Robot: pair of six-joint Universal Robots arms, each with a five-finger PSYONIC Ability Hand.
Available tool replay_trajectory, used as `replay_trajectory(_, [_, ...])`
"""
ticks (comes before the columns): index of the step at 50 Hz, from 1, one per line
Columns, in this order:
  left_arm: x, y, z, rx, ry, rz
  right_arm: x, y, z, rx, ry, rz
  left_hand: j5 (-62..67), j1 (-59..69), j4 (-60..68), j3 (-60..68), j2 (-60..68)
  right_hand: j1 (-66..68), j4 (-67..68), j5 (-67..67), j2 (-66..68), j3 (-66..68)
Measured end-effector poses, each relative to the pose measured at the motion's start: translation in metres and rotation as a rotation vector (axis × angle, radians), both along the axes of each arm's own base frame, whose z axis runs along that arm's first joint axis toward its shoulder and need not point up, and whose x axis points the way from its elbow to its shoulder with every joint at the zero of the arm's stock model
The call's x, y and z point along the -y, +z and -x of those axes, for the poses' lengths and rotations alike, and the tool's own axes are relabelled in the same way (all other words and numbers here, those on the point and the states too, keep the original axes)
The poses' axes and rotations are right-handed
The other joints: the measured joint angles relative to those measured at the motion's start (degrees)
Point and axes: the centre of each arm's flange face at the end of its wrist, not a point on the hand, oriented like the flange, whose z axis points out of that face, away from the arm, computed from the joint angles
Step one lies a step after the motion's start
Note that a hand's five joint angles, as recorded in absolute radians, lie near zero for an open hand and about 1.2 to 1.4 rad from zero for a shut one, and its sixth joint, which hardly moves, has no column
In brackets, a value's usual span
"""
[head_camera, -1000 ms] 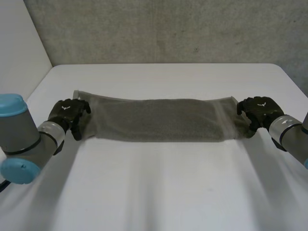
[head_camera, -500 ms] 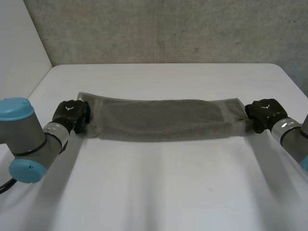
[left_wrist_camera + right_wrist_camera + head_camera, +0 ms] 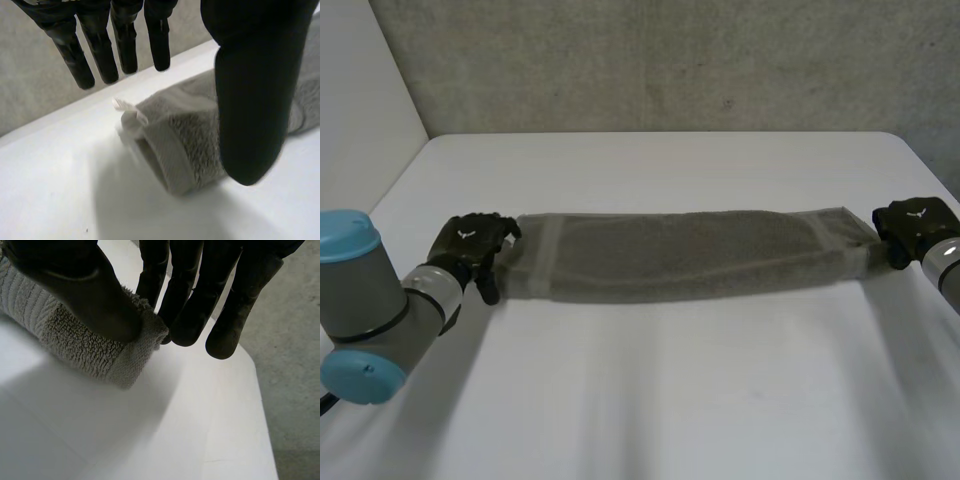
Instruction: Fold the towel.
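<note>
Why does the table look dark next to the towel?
Left wrist view: the towel blocks the light, so a grey shadow lies on the table under its end. Right wrist view: the same beside its other end. Head view: a thin shadow along its near edge.

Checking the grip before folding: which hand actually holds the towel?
The right hand, pinching the towel's end between thumb and fingers. The left hand hangs open at the other end, its fingers straight and off the cloth.
</note>
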Motion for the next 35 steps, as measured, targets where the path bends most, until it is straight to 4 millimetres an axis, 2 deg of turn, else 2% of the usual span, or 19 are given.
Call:
replay_trajectory(6, [-0.012,0.026,0.003,-0.013,-0.014,0.060,0.001,0.013,0.012,-0.001,-0.027,0.022,-1.9,-4.5,-4.4,-4.5,-4.5,0.0,0.0,0.0,0.0,0.0])
replay_trajectory(13, [-0.014,0.052,-0.002,-0.031,-0.001,0.131,0.009,0.030,0.049,-0.008,-0.093,0.042,-2.0,-5.3,-5.1,-5.3,-5.2,0.0,0.0,0.0,0.0,0.0])
replay_trajectory(17, [-0.011,0.064,-0.008,-0.038,0.020,0.166,0.017,0.049,0.077,-0.061,-0.131,0.092,-2.0,-5.7,-5.5,-5.7,-5.6,0.1,0.0,0.0,0.0,0.0])
replay_trajectory(21, [-0.009,0.070,-0.012,-0.041,0.031,0.183,0.021,0.071,0.084,-0.118,-0.131,0.154,-2.1,-6.4,-6.2,-6.3,-6.2,0.1,0.0,0.0,0.0,0.0])
replay_trajectory(24, [-0.007,0.074,-0.013,-0.044,0.036,0.195,0.022,0.094,0.068,-0.146,-0.089,0.223,-2.1,-6.5,-6.3,-6.4,-6.4,0.1,0.0,0.1,0.5,0.0])
replay_trajectory(26, [-0.006,0.076,-0.013,-0.046,0.038,0.203,0.020,0.113,0.039,-0.147,-0.023,0.284,-2.1,-6.5,-6.3,-6.4,-6.4,0.3,0.0,0.2,0.5,0.0])
replay_trajectory(27, [-0.006,0.077,-0.013,-0.046,0.038,0.205,0.019,0.117,0.031,-0.145,-0.004,0.299,-2.1,-6.5,-6.3,-6.4,-6.4,0.3,0.0,0.2,0.5,0.0])
replay_trajectory(29, [-0.006,0.078,-0.013,-0.047,0.036,0.211,0.011,0.131,-0.005,-0.128,0.080,0.348,-2.1,-6.5,-6.4,-6.6,-6.5,0.3,0.0,0.2,0.6,0.0])
replay_trajectory(30, [-0.006,0.079,-0.012,-0.048,0.035,0.212,0.009,0.133,-0.014,-0.124,0.101,0.358,-2.1,-6.5,-6.4,-6.6,-6.5,0.3,0.0,0.2,0.7,0.0])
replay_trajectory(32, [-0.006,0.081,-0.011,-0.050,0.031,0.219,-0.004,0.140,-0.056,-0.102,0.202,0.398,-2.1,-6.5,-6.4,-6.6,-6.5,0.3,0.0,0.2,1.1,0.0])
replay_trajectory(35, [-0.006,0.082,-0.009,-0.052,0.026,0.225,-0.021,0.140,-0.099,-0.078,0.310,0.430,-2.1,-6.5,-6.4,-6.6,-6.5,0.6,0.0,0.2,1.1,0.0])
